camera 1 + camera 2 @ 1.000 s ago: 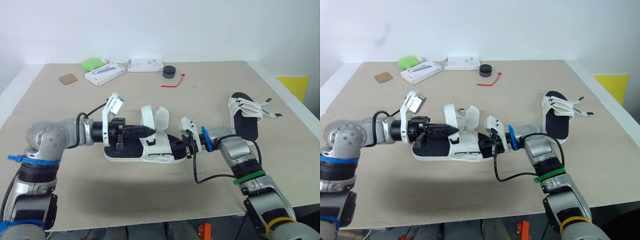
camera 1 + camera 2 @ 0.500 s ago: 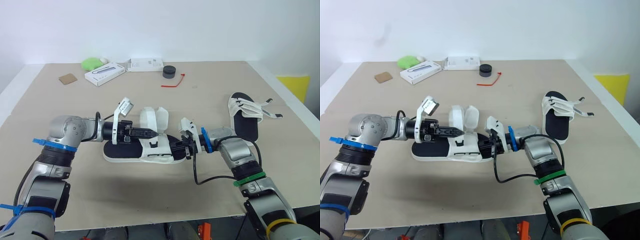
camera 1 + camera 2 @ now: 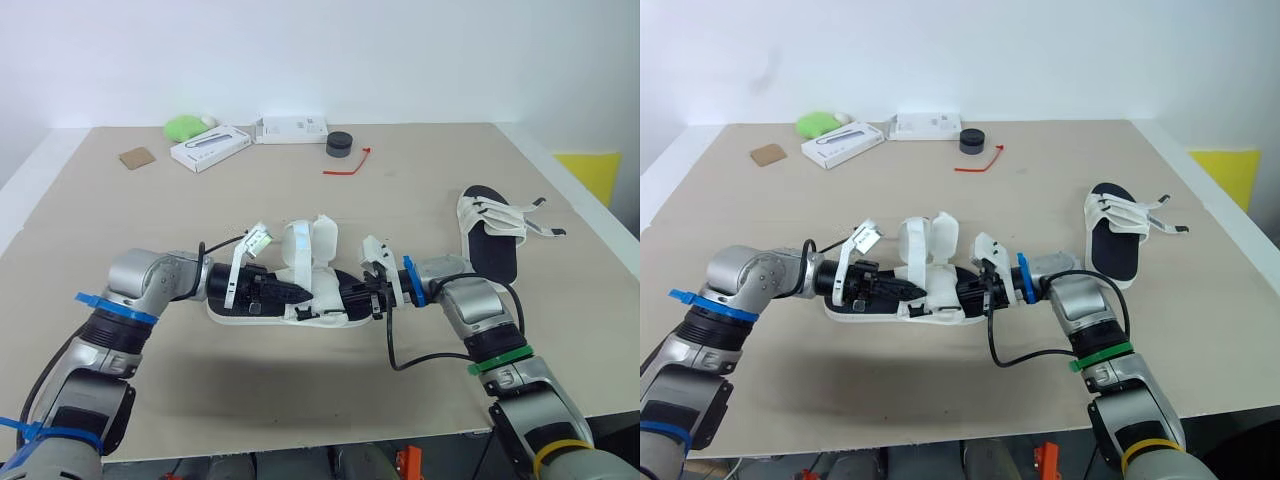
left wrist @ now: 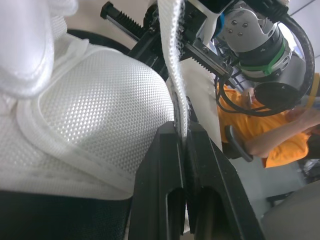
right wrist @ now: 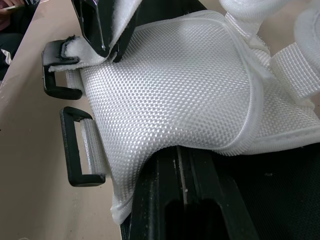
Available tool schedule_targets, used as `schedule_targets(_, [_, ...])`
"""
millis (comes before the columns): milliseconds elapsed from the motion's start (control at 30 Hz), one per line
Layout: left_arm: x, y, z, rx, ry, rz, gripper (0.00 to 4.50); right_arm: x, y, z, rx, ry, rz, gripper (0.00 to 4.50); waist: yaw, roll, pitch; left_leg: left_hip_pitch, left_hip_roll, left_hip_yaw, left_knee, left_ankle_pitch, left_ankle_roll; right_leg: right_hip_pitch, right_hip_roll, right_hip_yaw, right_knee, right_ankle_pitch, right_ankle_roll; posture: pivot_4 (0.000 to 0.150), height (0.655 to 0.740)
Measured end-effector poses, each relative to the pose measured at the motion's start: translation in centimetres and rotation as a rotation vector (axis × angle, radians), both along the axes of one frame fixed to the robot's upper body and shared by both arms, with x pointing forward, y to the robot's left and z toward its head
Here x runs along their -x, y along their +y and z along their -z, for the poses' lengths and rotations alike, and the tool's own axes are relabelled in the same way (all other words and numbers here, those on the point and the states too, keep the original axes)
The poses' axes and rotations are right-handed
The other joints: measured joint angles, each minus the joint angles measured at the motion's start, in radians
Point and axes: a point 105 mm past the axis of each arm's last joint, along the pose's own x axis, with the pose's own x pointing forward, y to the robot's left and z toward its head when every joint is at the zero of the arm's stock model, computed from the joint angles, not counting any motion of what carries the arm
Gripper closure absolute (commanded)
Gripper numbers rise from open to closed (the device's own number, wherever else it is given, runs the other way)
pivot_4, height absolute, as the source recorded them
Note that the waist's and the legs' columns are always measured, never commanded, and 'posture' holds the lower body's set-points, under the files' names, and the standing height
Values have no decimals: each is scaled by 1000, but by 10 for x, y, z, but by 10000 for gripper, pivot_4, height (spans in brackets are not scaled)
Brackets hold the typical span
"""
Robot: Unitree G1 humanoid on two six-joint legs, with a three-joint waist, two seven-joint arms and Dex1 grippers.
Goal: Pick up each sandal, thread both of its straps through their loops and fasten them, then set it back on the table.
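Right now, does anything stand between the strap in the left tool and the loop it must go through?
Nothing visible does. The left tool pinches the strap right beside a black loop of the sandal, and no other object lies between them.

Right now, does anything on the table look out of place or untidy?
Yes. The right sandal near the right edge of the table has loose straps splayed past its sole, unfastened. The middle sandal has a strap standing up, pinched in the left jaws. A red tie lies loose by the black puck.
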Motion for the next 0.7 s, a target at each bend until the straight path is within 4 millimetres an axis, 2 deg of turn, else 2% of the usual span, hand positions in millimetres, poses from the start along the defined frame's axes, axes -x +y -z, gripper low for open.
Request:
schedule_targets(267, [-5,-7,-4,22,-55,-15,44299,-1,0,0,0,8,1,45000,0,0,0,0,0,0,1,0,0,1,0,0,0,0,1,1500,7400])
schedule_targets(433, [0,-9,-10,18,-98,7,44299,-1,0,0,-1,11,-1,45000,0,0,0,0,0,0,1,0,0,2,0,0,0,0,1,1500,7400])
schedule_targets(567, [8,-6,-4,-7,-130,41,44299,-1,0,0,0,11,-1,45000,0,0,0,1,0,0,1,0,0,2,0,0,0,0,1,1500,7400])
schedule_targets(700, [10,-6,-1,-47,-279,75,44299,-2,0,1,0,12,-2,45000,0,0,0,1,0,0,1,0,0,2,0,0,0,0,0,1500,7400])
